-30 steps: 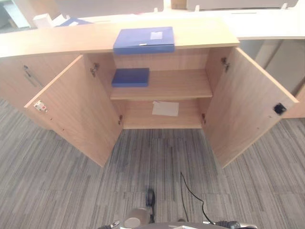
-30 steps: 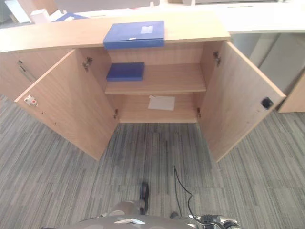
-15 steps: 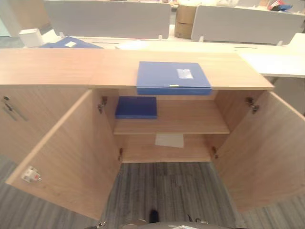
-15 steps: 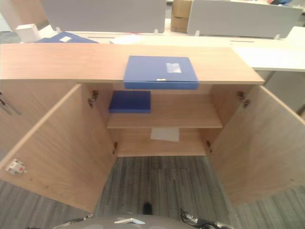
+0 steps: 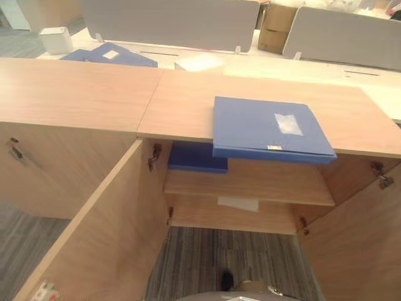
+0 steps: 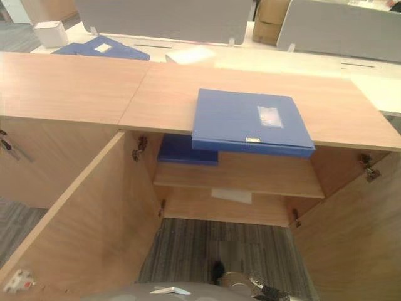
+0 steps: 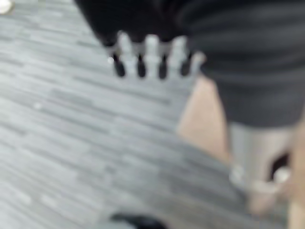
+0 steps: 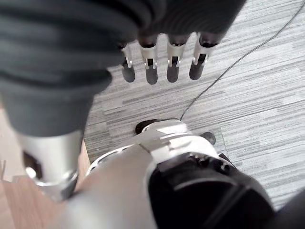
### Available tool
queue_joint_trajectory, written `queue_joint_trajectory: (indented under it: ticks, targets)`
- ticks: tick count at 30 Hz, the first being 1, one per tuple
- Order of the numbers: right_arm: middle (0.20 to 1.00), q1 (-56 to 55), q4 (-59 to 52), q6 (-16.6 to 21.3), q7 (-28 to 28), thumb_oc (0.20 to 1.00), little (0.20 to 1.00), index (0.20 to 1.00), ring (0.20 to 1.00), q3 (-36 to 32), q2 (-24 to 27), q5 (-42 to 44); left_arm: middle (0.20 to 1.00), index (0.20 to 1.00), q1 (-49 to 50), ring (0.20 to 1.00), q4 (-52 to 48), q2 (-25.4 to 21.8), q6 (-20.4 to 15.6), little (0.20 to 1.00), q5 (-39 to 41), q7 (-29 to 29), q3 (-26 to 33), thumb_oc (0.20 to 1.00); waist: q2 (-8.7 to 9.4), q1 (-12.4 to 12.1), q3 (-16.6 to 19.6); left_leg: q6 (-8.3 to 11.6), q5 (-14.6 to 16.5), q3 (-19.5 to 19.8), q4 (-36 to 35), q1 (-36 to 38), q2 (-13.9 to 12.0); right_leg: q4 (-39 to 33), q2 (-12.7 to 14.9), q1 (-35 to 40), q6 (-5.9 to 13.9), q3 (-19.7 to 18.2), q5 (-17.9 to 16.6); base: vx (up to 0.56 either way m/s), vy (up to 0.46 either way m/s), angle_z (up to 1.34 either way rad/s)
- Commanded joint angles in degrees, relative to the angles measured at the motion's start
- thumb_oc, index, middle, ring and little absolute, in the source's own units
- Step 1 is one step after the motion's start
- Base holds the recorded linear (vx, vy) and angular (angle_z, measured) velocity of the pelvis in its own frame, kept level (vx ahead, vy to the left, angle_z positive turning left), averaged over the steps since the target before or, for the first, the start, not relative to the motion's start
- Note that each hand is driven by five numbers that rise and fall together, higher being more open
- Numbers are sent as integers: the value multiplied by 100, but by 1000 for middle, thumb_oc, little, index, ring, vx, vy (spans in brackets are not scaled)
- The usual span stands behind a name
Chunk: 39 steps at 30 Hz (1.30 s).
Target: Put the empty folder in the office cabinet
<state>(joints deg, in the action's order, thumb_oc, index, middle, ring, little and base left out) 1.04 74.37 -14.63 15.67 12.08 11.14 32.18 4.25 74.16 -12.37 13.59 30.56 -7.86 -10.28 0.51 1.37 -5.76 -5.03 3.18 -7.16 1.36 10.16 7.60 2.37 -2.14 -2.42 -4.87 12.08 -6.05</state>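
Folder (image 5: 269,130) lies flat on the cabinet's worktop (image 5: 182,100), overhanging its front edge at 1 o'clock; head views have closed in on the open cabinet (image 6: 238,179), so the approach is under way. Wrist views: left robot hand (image 7: 152,59) and right robot hand (image 8: 162,62) hang with relaxed, straight fingers over the floor, holding nothing.

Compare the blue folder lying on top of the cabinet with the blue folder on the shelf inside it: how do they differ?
The folder on the cabinet top is in full view, its front edge overhanging; the folder on the shelf sits inside at the left end, partly hidden under the top. The folder on the cabinet top shows a clear label pocket; the folder on the shelf shows none. It also looks a darker blue in the cabinet's shade. Both lie flat.
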Motion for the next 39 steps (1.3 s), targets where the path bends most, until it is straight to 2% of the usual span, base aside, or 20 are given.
queue_joint_trajectory:
  ticks: [1, 8, 11, 22, 39]
  targets:
    - [1000, 216, 180, -8, -42, 1000, 1000, 1000, 1000, 95, 159, 35, 1000, 1000, -285, 1000, 251, 80, -95, 1000, -249, 3, 27, 1000, 140, -91, -117, 366, -153, 444, -636, -179, -603, -737, 590, 736, 1086, -355, 27, 74, -134, -33]
    - [1000, 288, 85, -80, 19, 1000, 1000, 1000, 1000, 164, 294, -61, 1000, 1000, -177, 1000, 438, -5, -549, 1000, -345, 367, 241, 1000, 142, -119, -106, 498, -232, 339, -619, -229, -725, -737, 431, 801, 935, -418, 198, 27, -89, -24]
    - [1000, 291, 81, -138, 29, 1000, 1000, 1000, 1000, 181, 323, -96, 1000, 1000, -159, 1000, 463, -58, -594, 1000, -377, 435, 309, 1000, 128, -122, -127, 540, -239, 335, -575, -260, -757, -737, 420, 816, 903, -406, 233, -1, -42, -1]
    - [1000, 253, 130, -288, 48, 1000, 1000, 1000, 1000, 187, 401, -352, 1000, 1000, -214, 1000, 490, -46, -341, 1000, -395, 480, 330, 1000, 57, -58, -156, 671, -279, 306, -491, -324, -843, -737, 409, 861, 830, -375, 315, 0, 0, 0]
    - [1000, 342, 69, -185, 78, 1000, 1000, 1000, 1000, 247, 479, -264, 1000, 1000, -209, 1000, 479, -91, -379, 1000, -506, 543, 321, 1000, 59, -102, -123, 712, -270, 326, -390, -367, -851, -737, 405, 923, 781, -352, 372, 3, 1, 0]
